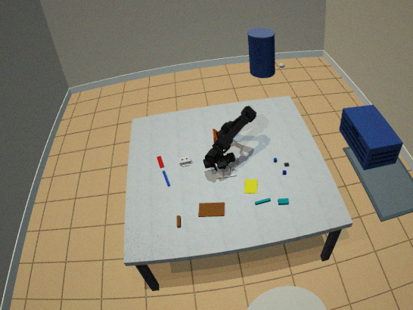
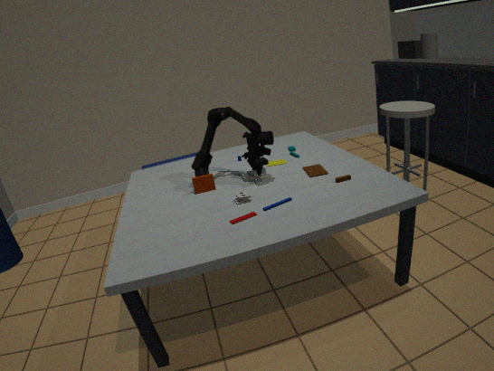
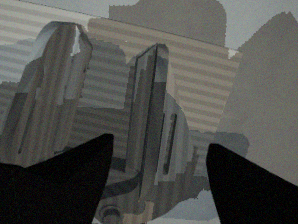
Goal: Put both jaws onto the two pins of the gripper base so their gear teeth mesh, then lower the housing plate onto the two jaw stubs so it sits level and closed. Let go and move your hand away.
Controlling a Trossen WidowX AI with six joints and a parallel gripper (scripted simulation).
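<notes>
My gripper (image 1: 216,167) (image 2: 258,174) (image 3: 160,147) is low over the gripper base (image 2: 268,180) (image 3: 202,75), a pale ribbed plate on the table. Its fingers are open, one on each side of a tall grey jaw (image 3: 146,117), with a gap beside the jaw. The other grey jaw (image 3: 59,70) stands to the left in the wrist view, outside the fingers. The pins and gear teeth are too hidden and dark to tell whether they mesh. The housing plate (image 1: 185,162) (image 2: 242,197), a small white part, lies apart from the base on the table.
A red bar (image 1: 160,162) (image 2: 243,218) and a blue bar (image 1: 166,178) (image 2: 278,204) lie beyond the white part. An orange block (image 2: 204,184) stands near the arm's foot. A yellow square (image 1: 250,186), a brown plate (image 1: 212,209) and several small blocks lie around.
</notes>
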